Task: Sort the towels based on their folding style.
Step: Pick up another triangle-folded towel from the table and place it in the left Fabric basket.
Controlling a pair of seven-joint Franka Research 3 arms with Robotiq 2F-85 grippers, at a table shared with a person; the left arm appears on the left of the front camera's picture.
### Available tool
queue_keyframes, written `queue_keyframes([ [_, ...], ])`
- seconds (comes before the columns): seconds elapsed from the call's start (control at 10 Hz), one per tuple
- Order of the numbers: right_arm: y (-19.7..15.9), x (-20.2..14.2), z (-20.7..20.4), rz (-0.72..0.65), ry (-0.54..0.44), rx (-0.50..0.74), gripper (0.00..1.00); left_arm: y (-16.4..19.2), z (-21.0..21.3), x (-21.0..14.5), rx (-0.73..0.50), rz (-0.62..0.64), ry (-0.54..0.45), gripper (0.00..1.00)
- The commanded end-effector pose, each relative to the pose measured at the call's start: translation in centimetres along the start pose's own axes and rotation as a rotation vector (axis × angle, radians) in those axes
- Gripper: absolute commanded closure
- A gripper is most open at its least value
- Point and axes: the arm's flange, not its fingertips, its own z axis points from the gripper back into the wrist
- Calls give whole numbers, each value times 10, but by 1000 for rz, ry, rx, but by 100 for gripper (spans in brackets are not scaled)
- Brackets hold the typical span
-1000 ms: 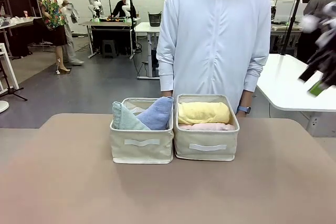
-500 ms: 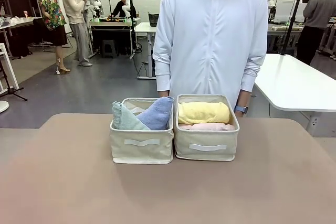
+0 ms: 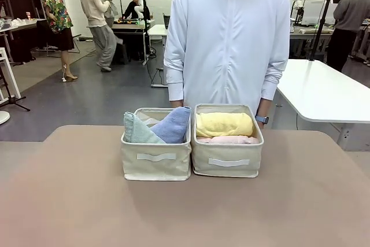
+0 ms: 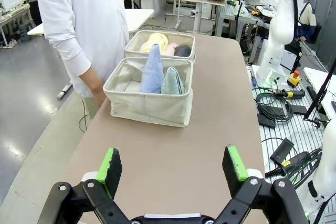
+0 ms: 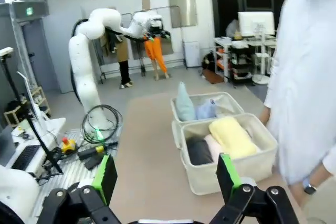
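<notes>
Both grippers, left (image 4: 172, 167) and right (image 5: 164, 176), hang with fingers wide apart and empty, while the towels (image 3: 224, 124) lie sorted in bins (image 3: 156, 163) ahead on the tabletop (image 3: 69, 201).

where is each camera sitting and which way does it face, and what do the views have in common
Front view: fixed on the robot's side, facing across the tan table at the person in a white hooded jacket behind two beige fabric bins.
Left wrist view: above the table's end, looking along it at the bins; the open left gripper rises from the bottom edge.
Right wrist view: from the opposite end, toward the bins and a white arm; the open right gripper is at the bottom.
Shared: the yellow rolled towel and the periwinkle blue cone-folded towel.
</notes>
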Motion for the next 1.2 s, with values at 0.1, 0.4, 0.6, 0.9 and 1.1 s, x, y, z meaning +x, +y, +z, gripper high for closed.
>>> queue_keyframes([
  [0.1,-13,-11,-20,26,180,-254,0,-3,-1,1,2,1,11,0],
  [0.4,-25,-3,-42,22,225,-213,0,-3,-1,1,2,1,11,0],
  [0.6,-33,-3,-16,33,207,-246,0,-3,-1,1,2,1,11,0],
  [0.9,-33,-3,-16,33,207,-246,0,-3,-1,1,2,1,11,0],
  [1.1,-33,-3,-16,33,207,-246,0,-3,-1,1,2,1,11,0],
])
